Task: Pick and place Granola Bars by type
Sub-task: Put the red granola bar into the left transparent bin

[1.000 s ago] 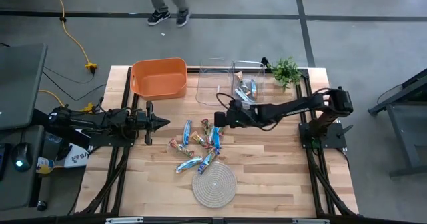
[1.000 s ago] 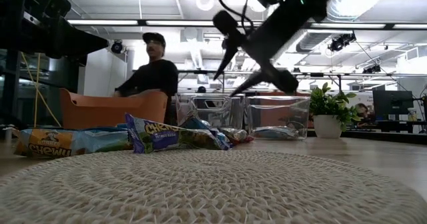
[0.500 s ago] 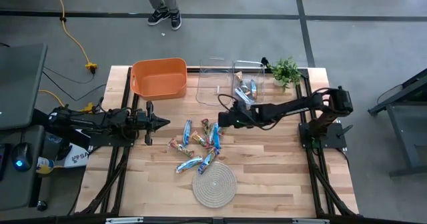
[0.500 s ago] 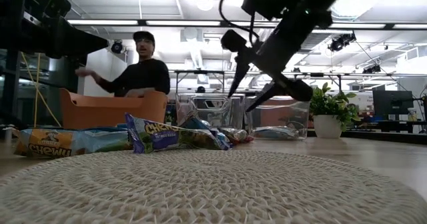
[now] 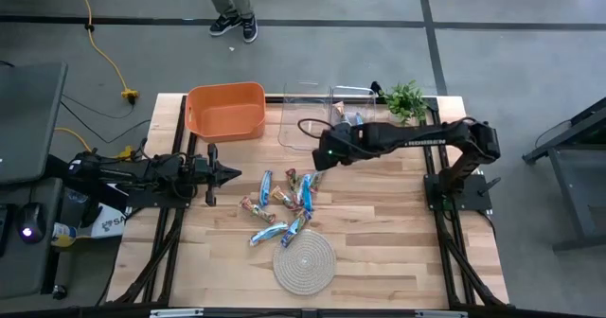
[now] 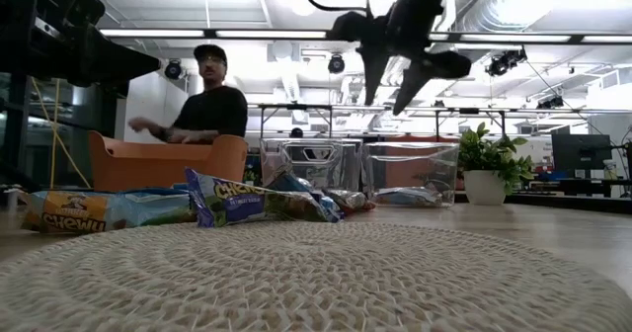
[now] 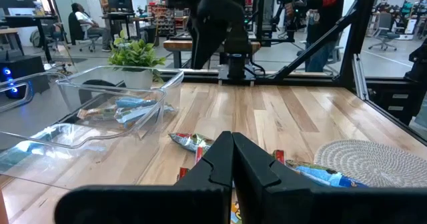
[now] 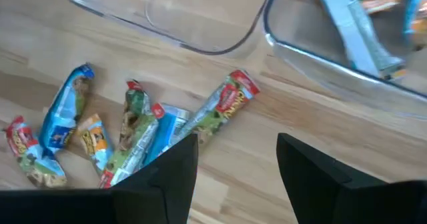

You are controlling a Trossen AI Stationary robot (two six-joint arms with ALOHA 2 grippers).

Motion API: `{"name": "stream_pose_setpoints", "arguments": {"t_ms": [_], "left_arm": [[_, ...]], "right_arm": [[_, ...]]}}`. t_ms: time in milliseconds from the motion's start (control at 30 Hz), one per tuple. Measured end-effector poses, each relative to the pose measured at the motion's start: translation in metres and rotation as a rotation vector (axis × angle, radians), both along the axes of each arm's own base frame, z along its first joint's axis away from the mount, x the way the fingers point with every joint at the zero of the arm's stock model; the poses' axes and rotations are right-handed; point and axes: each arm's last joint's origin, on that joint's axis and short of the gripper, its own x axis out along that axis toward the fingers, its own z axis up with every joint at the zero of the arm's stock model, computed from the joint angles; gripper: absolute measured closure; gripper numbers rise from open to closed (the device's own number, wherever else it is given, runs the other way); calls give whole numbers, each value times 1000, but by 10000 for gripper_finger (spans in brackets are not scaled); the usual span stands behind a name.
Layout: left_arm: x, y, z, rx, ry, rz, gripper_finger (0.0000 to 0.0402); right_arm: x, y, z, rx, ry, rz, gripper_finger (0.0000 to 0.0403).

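Above the Granola Bars [image 5: 284,203], right pincer [image 5: 320,155] spread empty

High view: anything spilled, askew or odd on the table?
Nothing stands out. The bars lie in a loose unsorted pile mid-table, a few already in the right clear bin. The orange bin and mat sit squarely. The right gripper hangs open and empty.

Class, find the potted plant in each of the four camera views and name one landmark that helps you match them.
High view: the potted plant stands at the table's far right corner.
Low view: right of centre, beyond the clear bins.
Left wrist view: upper left, behind a clear bin.
Right wrist view: not in it.
Shared landmark: the clear bin holding bars, beside the plant; it shows in all four.
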Motion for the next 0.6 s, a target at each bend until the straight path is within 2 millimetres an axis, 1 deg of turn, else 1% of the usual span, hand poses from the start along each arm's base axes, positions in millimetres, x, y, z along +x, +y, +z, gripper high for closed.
{"name": "stream_pose_setpoints", "arguments": {"t_ms": [67,133,233,367,433,533,600], "left_arm": [[0,0,0,0,0,0,401],[0,0,0,0,0,0,401],[0,0,0,0,0,0,401],[0,0,0,0,0,0,401],[0,0,0,0,0,0,401],[0,0,0,0,0,0,401],[0,0,0,0,0,0,401]], "right_arm": [[3,-2,4,7,7,19,215],[11,-2,6,8,4,49,215],[28,-3,4,4,20,96,215],[53,-4,-9,36,82,164,215],[63,-5,-17,53,138,176,215],[71,-4,-23,74,203,173,215],[73,-3,-24,88,217,175,215]]}}
